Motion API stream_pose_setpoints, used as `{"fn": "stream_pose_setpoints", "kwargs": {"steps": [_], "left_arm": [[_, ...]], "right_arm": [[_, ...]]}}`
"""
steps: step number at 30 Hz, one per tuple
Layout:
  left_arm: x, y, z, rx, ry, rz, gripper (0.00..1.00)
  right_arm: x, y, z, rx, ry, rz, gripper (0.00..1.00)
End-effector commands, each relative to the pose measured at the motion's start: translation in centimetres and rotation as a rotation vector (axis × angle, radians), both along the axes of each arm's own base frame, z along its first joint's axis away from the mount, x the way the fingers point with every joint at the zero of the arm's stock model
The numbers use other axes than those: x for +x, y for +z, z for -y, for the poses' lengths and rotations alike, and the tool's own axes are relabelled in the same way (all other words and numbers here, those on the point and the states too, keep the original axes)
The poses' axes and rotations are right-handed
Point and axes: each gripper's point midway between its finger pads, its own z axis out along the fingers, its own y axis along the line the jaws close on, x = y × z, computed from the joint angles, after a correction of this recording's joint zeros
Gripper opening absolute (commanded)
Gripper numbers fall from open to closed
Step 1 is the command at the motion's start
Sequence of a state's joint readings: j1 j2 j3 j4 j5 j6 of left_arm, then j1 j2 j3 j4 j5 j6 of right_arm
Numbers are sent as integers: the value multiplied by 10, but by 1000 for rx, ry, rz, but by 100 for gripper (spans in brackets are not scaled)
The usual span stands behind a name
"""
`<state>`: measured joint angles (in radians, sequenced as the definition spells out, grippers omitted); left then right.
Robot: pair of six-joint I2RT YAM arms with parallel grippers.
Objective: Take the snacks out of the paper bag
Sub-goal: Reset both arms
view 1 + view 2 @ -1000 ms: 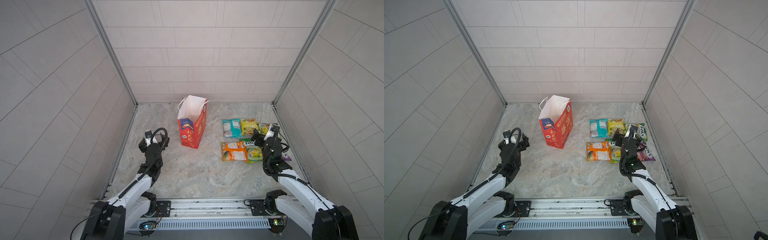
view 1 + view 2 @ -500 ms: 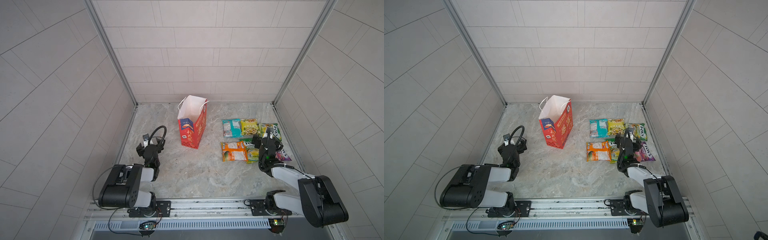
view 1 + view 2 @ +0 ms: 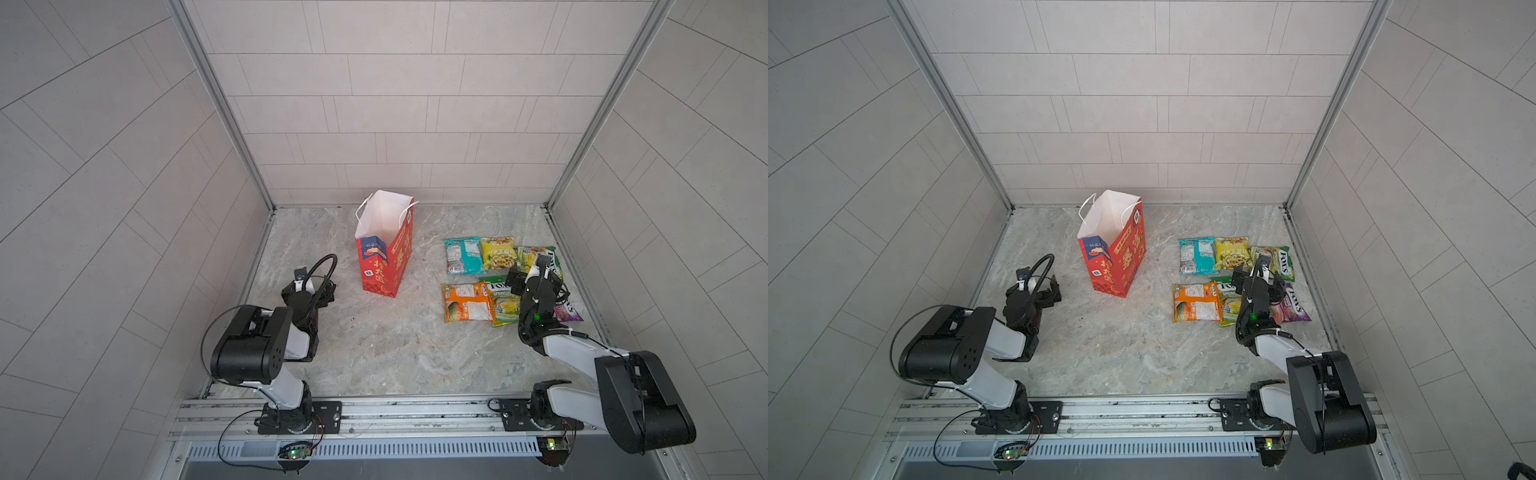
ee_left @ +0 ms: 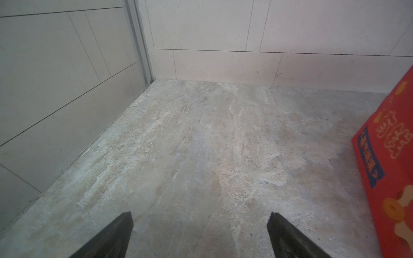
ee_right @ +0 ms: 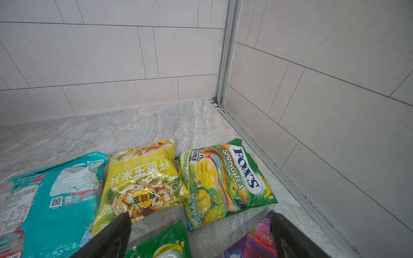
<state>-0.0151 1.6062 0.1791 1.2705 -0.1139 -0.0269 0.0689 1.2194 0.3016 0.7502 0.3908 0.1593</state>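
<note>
Jaws standing apart on both arms, gripping nothing. Left gripper is sitting low over bare floor, paper bag near it. Right gripper is hanging over the snacks: six packets lying flat in two rows, right of the bag, outside it. Bag is standing upright, mouth gaping, white lining showing; bottom hidden.
</note>
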Motion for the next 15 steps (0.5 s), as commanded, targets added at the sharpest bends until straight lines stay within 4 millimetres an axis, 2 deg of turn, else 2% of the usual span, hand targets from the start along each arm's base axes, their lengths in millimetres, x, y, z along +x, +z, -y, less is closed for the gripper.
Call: {"fn": "stream_pose_setpoints", "kwargs": {"steps": [1, 5, 8, 9, 11, 15], "left_arm": [[10, 13, 8, 7, -51, 45, 100], [21, 8, 1, 7, -7, -21, 100], [20, 0, 0, 7, 0, -60, 100], [27, 9, -2, 6, 10, -39, 100], [28, 8, -4, 4, 23, -50, 100], [33, 5, -12, 2, 79, -96, 100]], "right_arm": [[-3, -12, 3, -13, -8, -51, 98], [1, -20, 5, -21, -24, -53, 98], [8, -33, 3, -45, -6, -39, 99], [12, -37, 2, -44, 7, -33, 99], [19, -47, -1, -50, 32, -34, 100], [17, -46, -4, -49, 58, -21, 100]]}}
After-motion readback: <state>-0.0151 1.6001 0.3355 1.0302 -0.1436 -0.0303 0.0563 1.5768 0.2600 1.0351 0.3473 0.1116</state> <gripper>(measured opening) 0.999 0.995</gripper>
